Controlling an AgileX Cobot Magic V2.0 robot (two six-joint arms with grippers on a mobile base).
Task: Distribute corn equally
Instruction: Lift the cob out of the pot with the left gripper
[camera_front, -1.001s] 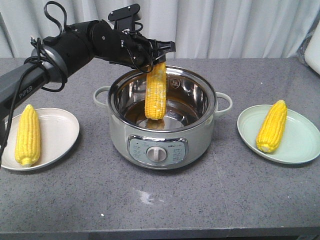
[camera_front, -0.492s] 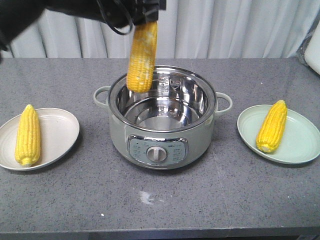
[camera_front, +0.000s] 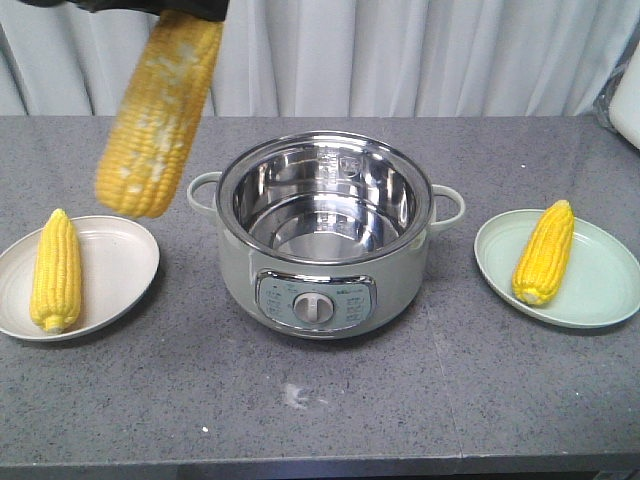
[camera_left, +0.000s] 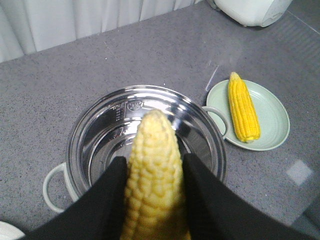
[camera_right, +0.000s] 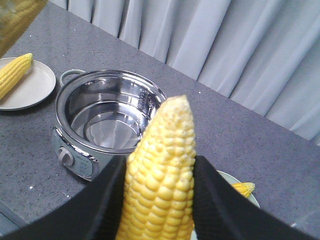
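I am reading the left claw as clamping a patchy cob, which is hanging tilted, high to the left of the pot. The right claw is gripping a second cob raised to the pot's right. A third cob is lying on the white plate left of the pot. A fourth cob is lying on the green plate right of it. Both plates are sitting on the worktop.

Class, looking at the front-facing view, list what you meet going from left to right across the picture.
cob on the cream plate → held cob hanging in the air → steel cooker pot → cob on the green plate
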